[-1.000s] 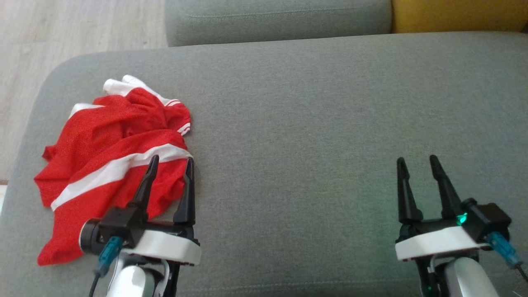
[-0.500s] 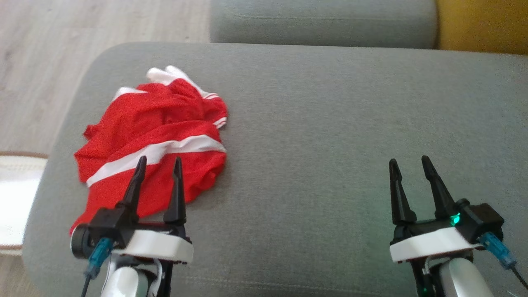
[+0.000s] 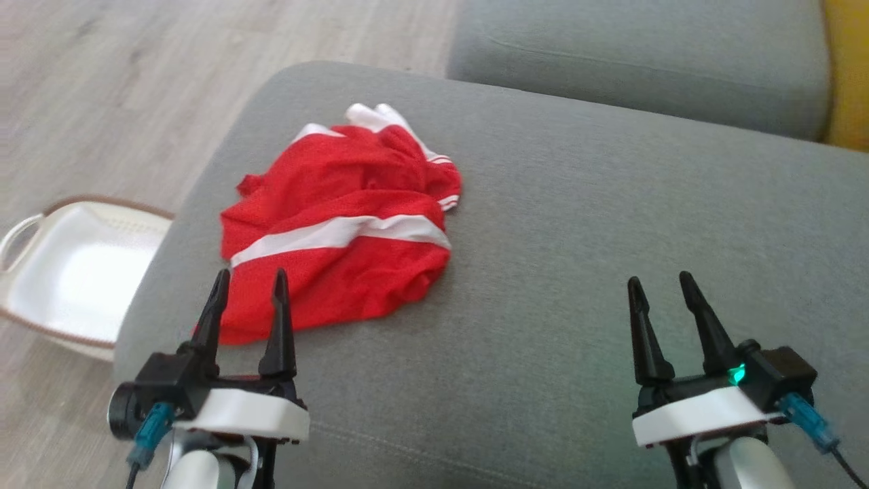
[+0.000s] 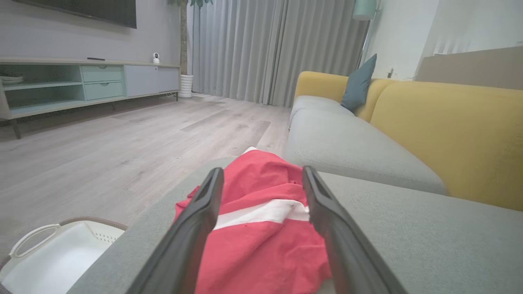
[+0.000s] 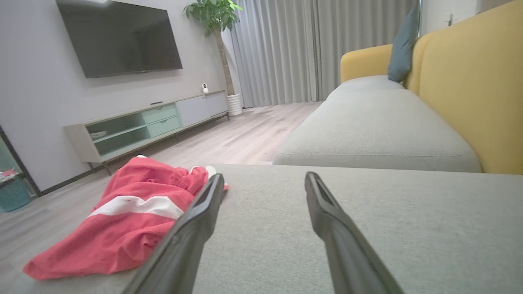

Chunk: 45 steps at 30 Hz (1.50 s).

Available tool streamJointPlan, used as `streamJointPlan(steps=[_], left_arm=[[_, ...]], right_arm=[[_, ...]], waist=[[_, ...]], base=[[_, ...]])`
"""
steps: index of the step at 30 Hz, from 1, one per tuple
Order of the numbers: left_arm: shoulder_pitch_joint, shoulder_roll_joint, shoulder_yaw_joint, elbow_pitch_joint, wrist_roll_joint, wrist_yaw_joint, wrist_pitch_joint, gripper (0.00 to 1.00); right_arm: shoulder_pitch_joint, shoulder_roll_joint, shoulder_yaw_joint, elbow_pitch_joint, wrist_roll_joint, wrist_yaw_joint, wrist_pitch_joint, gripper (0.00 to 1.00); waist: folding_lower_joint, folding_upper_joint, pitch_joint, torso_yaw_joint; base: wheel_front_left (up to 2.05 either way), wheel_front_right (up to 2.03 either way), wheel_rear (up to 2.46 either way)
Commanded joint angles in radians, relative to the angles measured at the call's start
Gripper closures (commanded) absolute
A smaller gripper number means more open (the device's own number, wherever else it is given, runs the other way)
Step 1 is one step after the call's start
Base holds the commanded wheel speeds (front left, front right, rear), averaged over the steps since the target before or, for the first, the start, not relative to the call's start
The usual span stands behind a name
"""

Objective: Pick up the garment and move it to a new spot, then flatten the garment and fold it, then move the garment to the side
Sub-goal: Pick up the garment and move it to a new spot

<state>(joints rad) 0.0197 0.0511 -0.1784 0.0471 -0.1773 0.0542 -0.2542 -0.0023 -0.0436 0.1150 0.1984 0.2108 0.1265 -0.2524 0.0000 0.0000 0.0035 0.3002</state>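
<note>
One grey seat cushion carries one garment, a crumpled heap of red mesh cloth with a broad white band across it and thin white stripes at a hem, lying near the cushion's left end. One white basket with a brown rim sits on the floor beside that end. Two grippers: the left gripper is at the garment's near edge, the right gripper is well apart over bare cushion, and both have their jaws spread and hold nothing.

Soft, even daylight fills the room, leaving only faint shadows under the red garment on the grey sofa cushion. In the head view the white basket at the near left is blown out and smeared. In both wrist views the near fingers look soft and stretched.
</note>
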Motion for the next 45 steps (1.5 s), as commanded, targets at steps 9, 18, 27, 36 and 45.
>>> streamJointPlan(steps=[9,18,27,36,45], left_arm=[[-0.007,-0.001,0.052,-0.043,0.006,0.001,-0.008,0.00],[-0.001,-0.001,0.079,-0.052,0.003,0.006,-0.008,0.00],[-0.067,0.004,0.132,-0.008,0.035,-0.047,-0.008,0.00],[-0.247,0.065,0.075,0.298,0.070,-0.136,0.035,0.00],[-0.373,0.102,0.034,0.492,0.079,-0.158,0.096,0.00]], right_arm=[[-0.018,-0.007,0.049,-0.023,0.014,0.004,-0.009,0.00],[-0.025,-0.007,0.053,-0.022,0.016,0.004,-0.009,0.00],[-0.061,-0.007,0.016,-0.041,-0.003,0.004,-0.009,0.00],[-0.123,-0.007,-0.018,-0.068,-0.027,0.004,-0.009,0.00],[-0.162,-0.007,-0.025,-0.077,-0.029,0.004,-0.009,0.00]], waist=[[0.0000,0.0000,-0.011,0.068],[0.0000,0.0000,-0.003,0.052],[0.0000,0.0000,0.080,0.001],[0.0000,0.0000,0.204,-0.056],[0.0000,0.0000,0.273,-0.112]], base=[[0.00,0.00,0.00],[0.00,0.00,0.00],[0.00,0.00,0.00],[0.00,0.00,0.00],[0.00,0.00,0.00]])
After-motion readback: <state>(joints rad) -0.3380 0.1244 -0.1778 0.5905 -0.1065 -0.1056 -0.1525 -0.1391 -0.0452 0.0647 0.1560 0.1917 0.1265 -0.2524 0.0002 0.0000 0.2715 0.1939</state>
